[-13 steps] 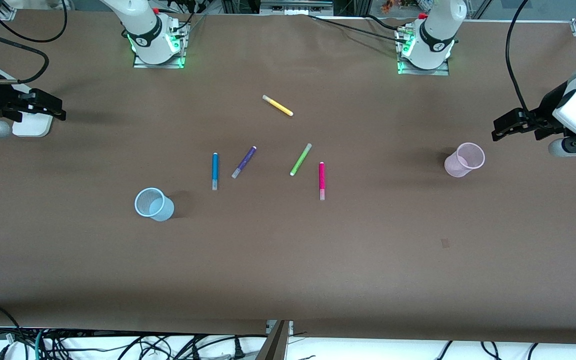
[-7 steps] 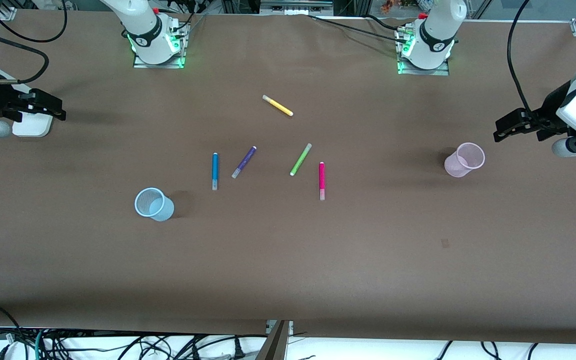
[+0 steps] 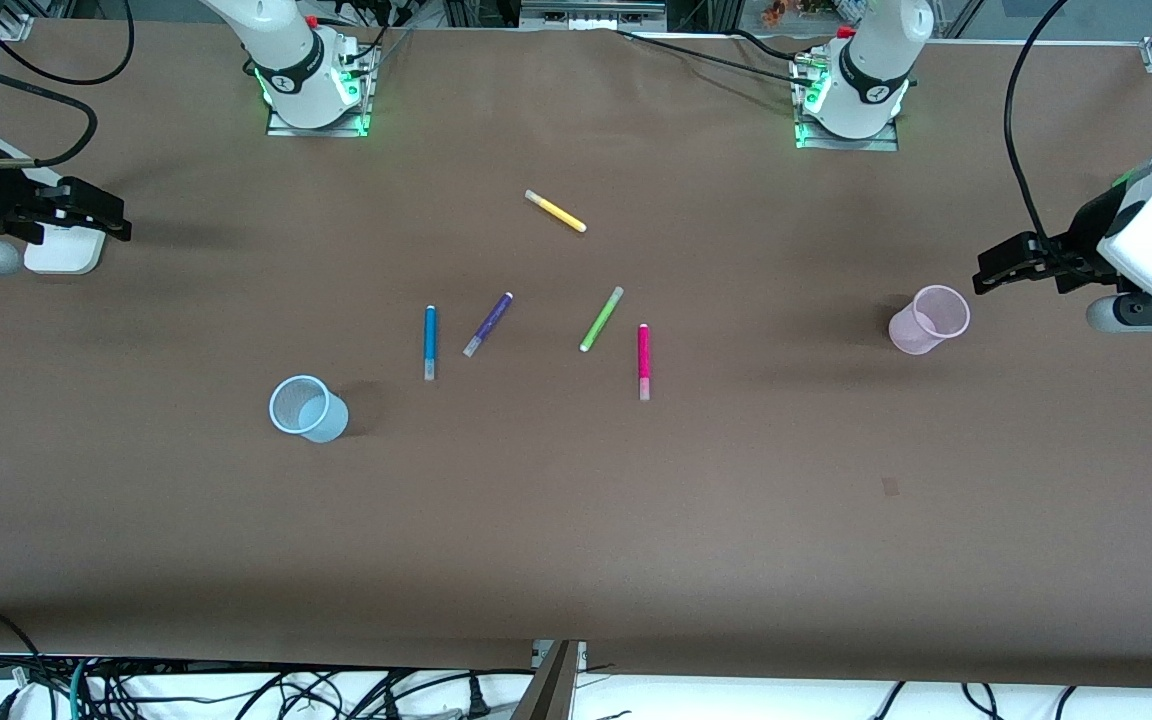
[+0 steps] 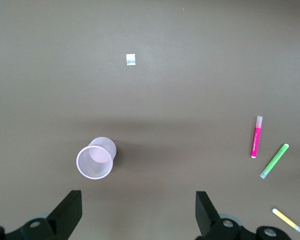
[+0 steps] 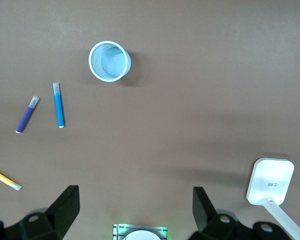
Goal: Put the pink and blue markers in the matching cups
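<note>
5 markers [image 3: 430,342], 2 cups [image 3: 308,408], 2 open grippers [image 3: 998,270] aloft

slim magenta-pink felt-tip marker [image 3: 643,360]: paler pink end
slim bright blue felt-tip marker [image 3: 429,342]: pale end
translucent plastic cup [image 3: 308,408]: light blue
second translucent plastic cup [image 3: 928,319]: light pink
paper-covered table [image 3: 576,520]: plain brown

Right gripper [image 5: 135,210]: we see its fingers spread wide apart, nothing between them, up over bare brown table [image 5: 200,100].
Blue cup [image 5: 109,61]: upright, empty.
Blue marker [image 5: 58,105]: lying flat, near the cup, apart from it.
Purple marker [image 5: 27,114]: just beside the blue marker, not touching.
Yellow marker [image 5: 5,179]: partly cut off at the picture's edge.
White device [image 5: 270,181]: we see it flat on the table, well apart from the markers.
</note>
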Tool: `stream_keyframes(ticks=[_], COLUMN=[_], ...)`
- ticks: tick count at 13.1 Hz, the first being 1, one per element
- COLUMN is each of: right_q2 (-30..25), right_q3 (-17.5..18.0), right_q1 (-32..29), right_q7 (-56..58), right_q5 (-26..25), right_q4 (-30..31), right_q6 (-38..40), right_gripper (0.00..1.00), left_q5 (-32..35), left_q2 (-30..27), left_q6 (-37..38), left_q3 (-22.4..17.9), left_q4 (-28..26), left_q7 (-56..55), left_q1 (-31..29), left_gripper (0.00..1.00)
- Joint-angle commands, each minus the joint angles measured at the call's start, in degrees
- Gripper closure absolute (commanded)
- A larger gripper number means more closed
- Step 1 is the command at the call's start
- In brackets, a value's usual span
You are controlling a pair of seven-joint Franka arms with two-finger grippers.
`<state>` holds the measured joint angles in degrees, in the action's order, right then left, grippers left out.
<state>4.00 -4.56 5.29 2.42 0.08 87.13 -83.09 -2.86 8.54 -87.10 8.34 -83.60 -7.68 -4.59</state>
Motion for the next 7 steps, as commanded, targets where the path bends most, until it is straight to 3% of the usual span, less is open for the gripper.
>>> stream_keyframes(ticks=[1, 7], right_q2=[0.7, 2.8], right_q3=[0.3, 0.7], right_q1=[-0.2, 0.7], right_q7=[-0.7, -0.6], right_q5=[-0.2, -0.2], right_q4=[-1.8, -1.7], right_q6=[0.8, 0.6], right_gripper=[0.00, 0.00], left_q5=[-0.7, -0.7], left_q2=[0.4, 0.4], left_q6=[0.6, 0.7], left_q3=[0.2, 0.2], left_q4=[1.4, 1.3], left_q7=[0.9, 0.9], left_q1=[-0.5, -0.5], left_gripper=[0.00, 0.00])
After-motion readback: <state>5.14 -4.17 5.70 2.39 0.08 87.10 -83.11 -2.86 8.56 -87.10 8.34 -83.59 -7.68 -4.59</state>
